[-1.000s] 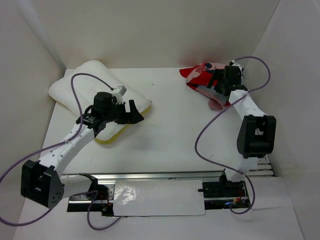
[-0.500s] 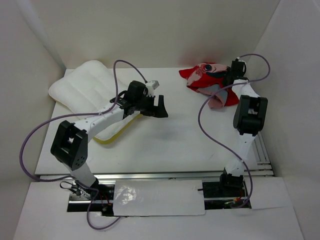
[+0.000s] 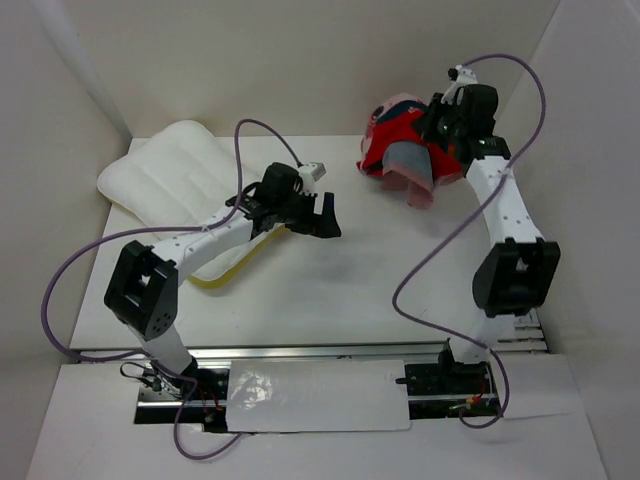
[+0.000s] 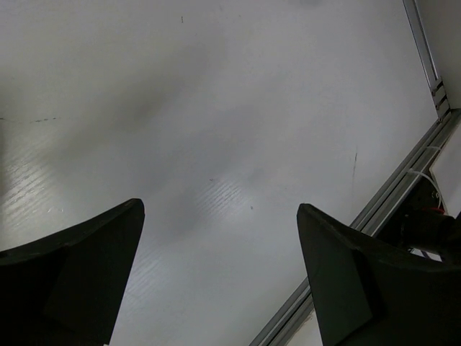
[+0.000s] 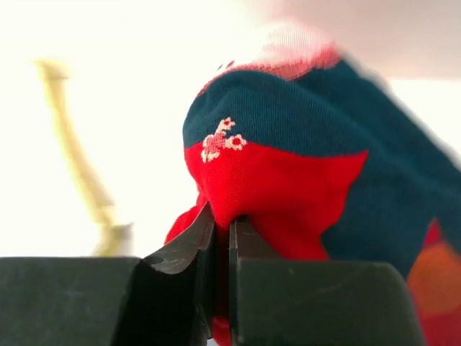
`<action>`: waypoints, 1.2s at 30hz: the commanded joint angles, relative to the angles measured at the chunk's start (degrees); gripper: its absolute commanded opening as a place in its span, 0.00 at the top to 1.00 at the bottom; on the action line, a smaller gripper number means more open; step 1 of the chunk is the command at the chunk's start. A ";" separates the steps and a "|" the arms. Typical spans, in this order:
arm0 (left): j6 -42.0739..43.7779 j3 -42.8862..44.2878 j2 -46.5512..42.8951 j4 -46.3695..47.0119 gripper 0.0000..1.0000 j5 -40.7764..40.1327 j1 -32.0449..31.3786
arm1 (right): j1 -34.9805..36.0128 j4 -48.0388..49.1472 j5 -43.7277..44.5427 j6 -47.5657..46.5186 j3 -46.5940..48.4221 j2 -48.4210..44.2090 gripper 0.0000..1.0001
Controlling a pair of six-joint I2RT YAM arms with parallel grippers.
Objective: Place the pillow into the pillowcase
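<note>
Right wrist: right pincer (image 5: 222, 220) pinches soft red pillowcase (image 5: 277, 180) fold; left pincer (image 4: 220, 209) wide

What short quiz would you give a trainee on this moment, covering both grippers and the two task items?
1. True or false: the left gripper is shut on the pillow.
2. Multiple choice: what is the right gripper clamped on? A) the pillow B) the pillowcase C) nothing
3. Fill in the blank: in the top view, the pillow lies at the far ____ corner of the table.

Key
1. False. Its fingers are spread wide over bare table, with nothing between them.
2. B. Red cloth is pinched between the closed fingers.
3. Left.
</note>
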 commanded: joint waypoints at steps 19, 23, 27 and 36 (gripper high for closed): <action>-2.26 -12.22 -12.04 -0.12 0.00 -11.33 -5.48 | 0.00 -11.06 14.42 10.27 -28.00 -21.45 0.06; -4.01 -17.66 -11.52 -1.53 0.00 -19.67 -10.50 | 0.79 -9.40 14.52 12.91 -36.61 -29.98 0.06; -7.61 -21.01 -14.49 -5.91 0.00 -29.78 -13.67 | 3.25 -14.21 15.30 13.62 -40.32 -35.08 0.06; -13.32 -23.92 -14.43 -6.89 0.00 -37.25 -13.67 | 15.45 -10.98 13.98 2.55 -40.24 -36.60 0.02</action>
